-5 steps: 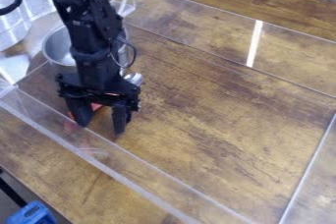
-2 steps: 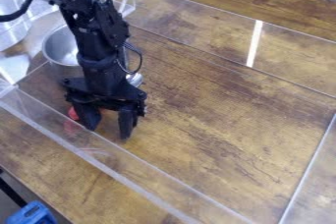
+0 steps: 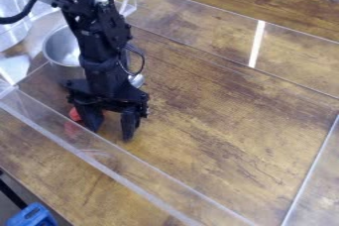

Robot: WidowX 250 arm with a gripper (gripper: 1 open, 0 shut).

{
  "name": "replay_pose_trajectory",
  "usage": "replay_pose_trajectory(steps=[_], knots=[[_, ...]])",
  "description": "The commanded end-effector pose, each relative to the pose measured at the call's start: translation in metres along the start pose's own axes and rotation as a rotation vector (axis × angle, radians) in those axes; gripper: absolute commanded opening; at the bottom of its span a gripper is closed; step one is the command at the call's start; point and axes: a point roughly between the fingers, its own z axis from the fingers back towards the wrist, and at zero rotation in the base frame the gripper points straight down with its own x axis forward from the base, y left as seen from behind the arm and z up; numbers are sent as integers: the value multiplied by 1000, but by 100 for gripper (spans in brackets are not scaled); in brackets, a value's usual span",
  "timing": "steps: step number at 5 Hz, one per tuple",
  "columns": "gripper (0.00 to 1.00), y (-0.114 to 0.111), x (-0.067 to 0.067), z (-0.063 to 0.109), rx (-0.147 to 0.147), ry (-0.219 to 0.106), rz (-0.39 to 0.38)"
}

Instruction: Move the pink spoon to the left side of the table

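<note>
Camera view, left to right: the steel pot [image 3: 59, 47] sits at the gripper's [image 3: 110, 129] ten o'clock. Pink shows by its left finger, probably the pink spoon [image 3: 75, 115], low on the table [image 3: 219, 106] toward eight o'clock. The fingers stand apart; whether they hold anything, I cannot tell (the black wrist hides much). Best centre over the handle, close gently, then lift clear of the wall.

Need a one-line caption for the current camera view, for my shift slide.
Black gripper lowered over the wooden table, a bit of pink beside it, steel pot behind.
</note>
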Motion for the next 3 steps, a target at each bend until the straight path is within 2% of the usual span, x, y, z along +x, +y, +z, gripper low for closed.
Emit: replay_pose_trajectory(steps=[1,2,3], knots=[[0,9,0,18,-10,-38,32],[0,11,1,25,-12,-39,42],[0,14,7,13,-10,-40,97]])
